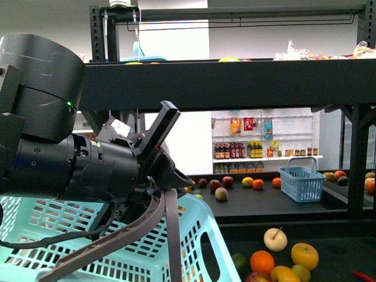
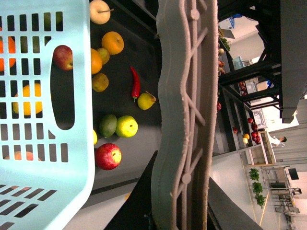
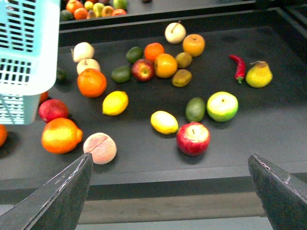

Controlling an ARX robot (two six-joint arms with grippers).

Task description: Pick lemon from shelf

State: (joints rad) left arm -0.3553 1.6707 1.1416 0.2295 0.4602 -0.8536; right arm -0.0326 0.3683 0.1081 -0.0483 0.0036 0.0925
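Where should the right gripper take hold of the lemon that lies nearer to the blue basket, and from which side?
Across its narrow middle, from above. The lemon lies on its side on the shelf deck, touching nothing; the nearest orange is close but apart. So the open right gripper likely fits over both flanks. Its tapered ends would probably slip.

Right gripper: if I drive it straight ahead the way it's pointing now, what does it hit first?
Most likely the lemon beside the red apple on the shelf deck; it lies almost dead centre ahead of the open right gripper. Depth is hard to judge.
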